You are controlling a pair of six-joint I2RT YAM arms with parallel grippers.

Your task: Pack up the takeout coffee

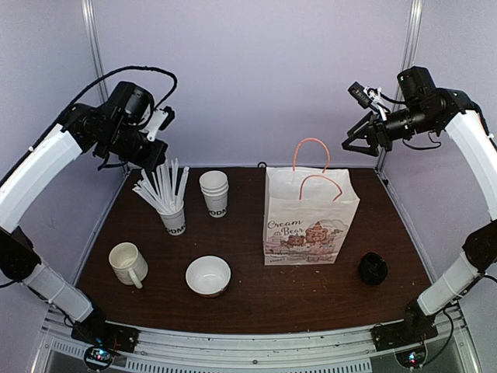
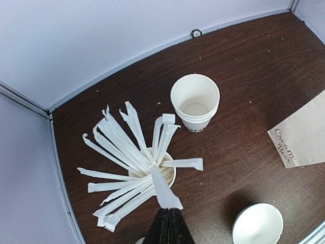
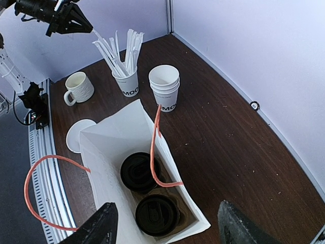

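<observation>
Far L, near side: ceramic mug [image 1: 126, 263] and bowl [image 1: 208, 275], neither involved. Behind them the L gripper [image 2: 168, 219] is pinched tight on the top end of one paper-wrapped straw [image 2: 160, 185]. The straw's lower part stands in the straw cup [image 1: 175, 220] w/ the rest of the bunch. Just R of that cup is a stack of lidless cups [image 1: 214, 192].

Centre: paper bag [image 1: 307, 214] is upright w/ its mouth open. The two takeout coffees [image 3: 139, 172] are inside it, side by side, black lids on. A loose black lid [image 1: 373, 268] lies on the table [image 1: 256, 307] R of the bag. R gripper [image 1: 359, 148] hangs high above the bag, jaws wide, holding nothing.

Coffee looks packed, so the step in hand is prob. adding a straw. To do it well:
- Pull along the straw's own axis, slow, so neighbours don't drag out or tip the cup.
- Clear the bunch fully before swinging R.
- Approach the bag from above, betw. the handles.
- Release low beside the lids.
- Keep the R arm out of the path.
</observation>
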